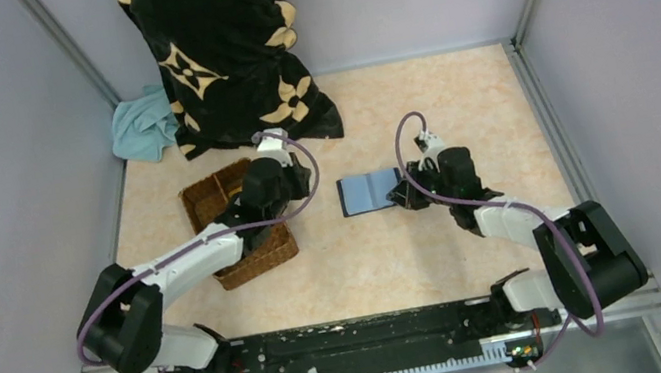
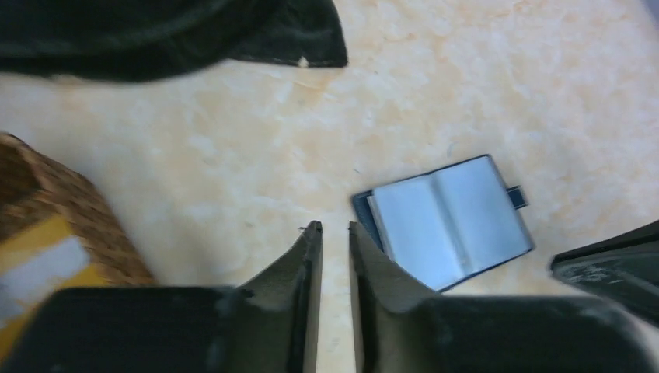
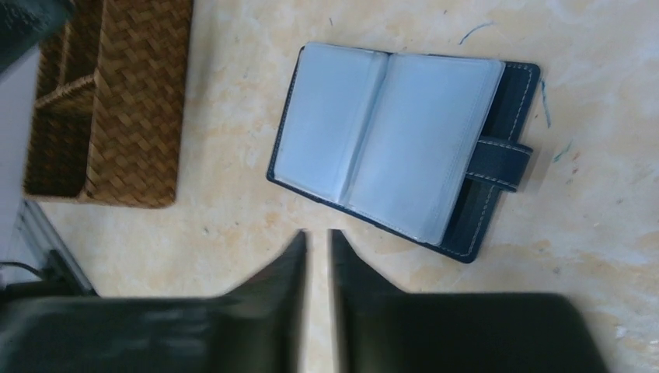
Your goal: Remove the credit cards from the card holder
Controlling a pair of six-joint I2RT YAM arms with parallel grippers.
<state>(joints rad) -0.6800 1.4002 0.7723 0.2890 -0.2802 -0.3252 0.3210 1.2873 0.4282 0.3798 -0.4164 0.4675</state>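
Navy card holder (image 3: 388, 140) lies open; left gripper (image 2: 330, 227), right gripper (image 3: 317, 233) both closed, empty; probe sleeves edge-on for any credit cards.

Looks down over the left gripper (image 2: 332, 233), fingers drawn almost together, a thin slit between the tips and nothing in it. Just beyond and to the right, finds the card holder (image 2: 447, 221) lying open and flat on the pale marbled table (image 2: 233, 124), light blue sleeves up, navy border showing, clasp tab (image 2: 515, 196) poking from its right edge. At the left edge, catches a corner of the wicker basket (image 2: 85, 217) holding something yellow and white (image 2: 39, 260), too blurred to name. Along the top, takes in dark fabric (image 2: 155, 39).
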